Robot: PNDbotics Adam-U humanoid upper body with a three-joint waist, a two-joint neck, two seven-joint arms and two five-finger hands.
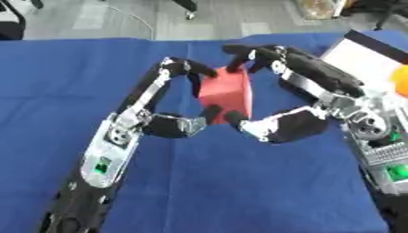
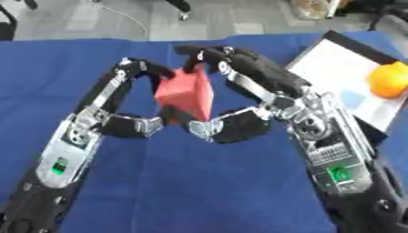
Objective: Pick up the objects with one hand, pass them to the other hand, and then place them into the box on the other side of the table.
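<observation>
Your worktop (image 1: 199, 182) carries the white box (image 2: 339, 73) at its far right corner, well away from the red block (image 1: 227, 93). Both your left hand (image 1: 171, 123) and right hand (image 1: 295, 123) curl fingers around that block mid-air, so it's midway through handover.

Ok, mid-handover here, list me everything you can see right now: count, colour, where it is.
red block: one, red, above the middle of the table, held between both hands
orange object: one, orange, round, inside the box at the right
box: one, white inside with a dark rim, right far edge of the table
table cloth: one, blue, covers the whole table
left hand: one, black and silver, fingers and thumb curled round the block's left side
right hand: one, black and silver, fingers over the block's top, thumb at its lower edge
</observation>
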